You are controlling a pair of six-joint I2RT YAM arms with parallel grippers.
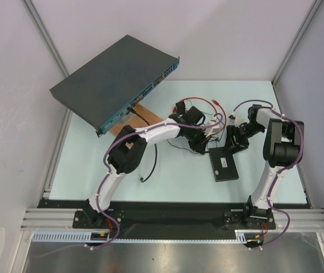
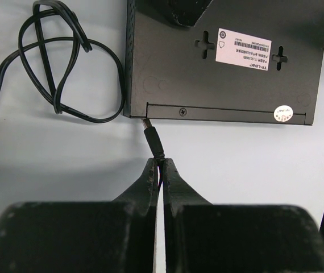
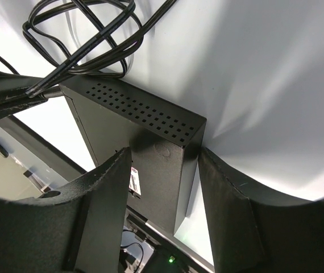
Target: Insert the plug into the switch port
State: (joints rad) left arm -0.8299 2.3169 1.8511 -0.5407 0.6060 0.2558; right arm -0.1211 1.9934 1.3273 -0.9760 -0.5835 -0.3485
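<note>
Left gripper (image 2: pixel 161 166): fingers pressed together on the rear of the plug (image 2: pixel 153 138), whose tip touches the near edge of the switch box (image 2: pixel 179 85) by its corner. Right gripper (image 3: pixel 165 154): straddling the same box. White label (image 2: pixel 243 49): reads TP-LINK, upside down

Rack unit (image 1: pixel 116 77), dk grey w/ blue front, rests on wood block (image 1: pixel 142 107); blk cable coil (image 2: pixel 54 68) lies on worktop (image 1: pixel 173 182).

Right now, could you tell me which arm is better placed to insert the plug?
Left. The left claw pinches the plug, its tip at the switch; the right claw only straddles it.
</note>
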